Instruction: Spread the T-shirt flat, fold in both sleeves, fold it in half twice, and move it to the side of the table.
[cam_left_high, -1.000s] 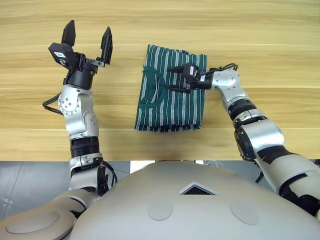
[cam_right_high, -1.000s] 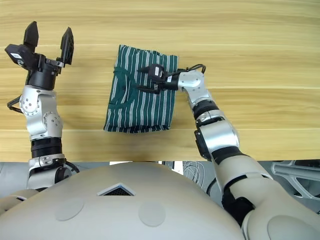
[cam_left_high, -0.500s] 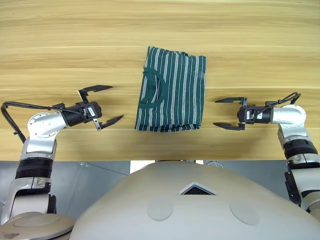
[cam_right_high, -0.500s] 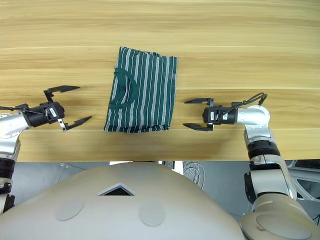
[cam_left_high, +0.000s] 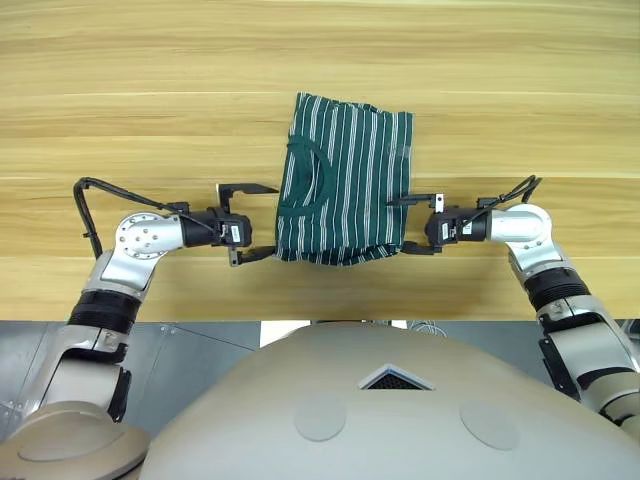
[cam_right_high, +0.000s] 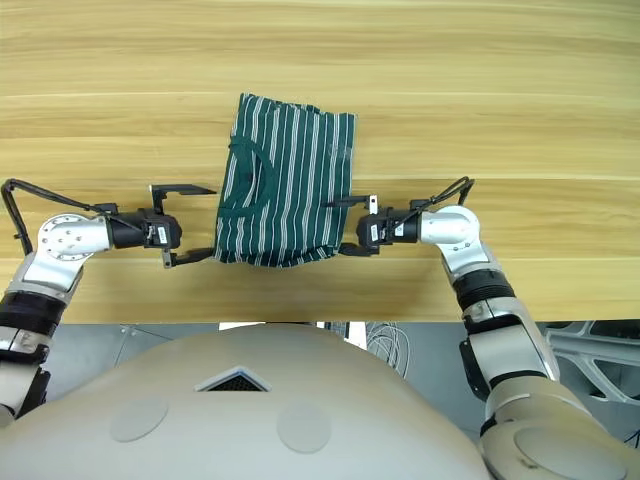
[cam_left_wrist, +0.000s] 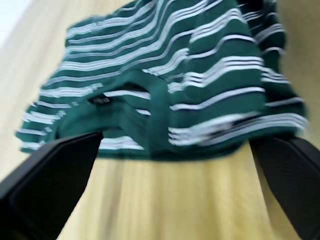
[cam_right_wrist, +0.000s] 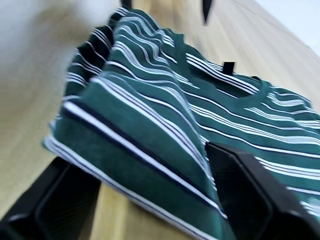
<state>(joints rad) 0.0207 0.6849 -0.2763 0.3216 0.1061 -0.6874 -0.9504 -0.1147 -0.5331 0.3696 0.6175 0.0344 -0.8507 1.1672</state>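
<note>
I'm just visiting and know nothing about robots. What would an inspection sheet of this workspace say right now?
Surface: light wooden table, grain running side to side.
Job's things: green striped T-shirt, folded to a rectangle, collar facing up, lying near the table's front edge.
Clutter: nothing seen.
Grippers: left tool open at the shirt's near left edge; right tool open at its near right edge.
Cables: black cable loop at the left wrist; another at the right wrist.
Surroundings: grey floor past the table's near edge.

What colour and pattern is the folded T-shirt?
Dark green T-shirt with white stripes, clearest in the left eye view.
</note>
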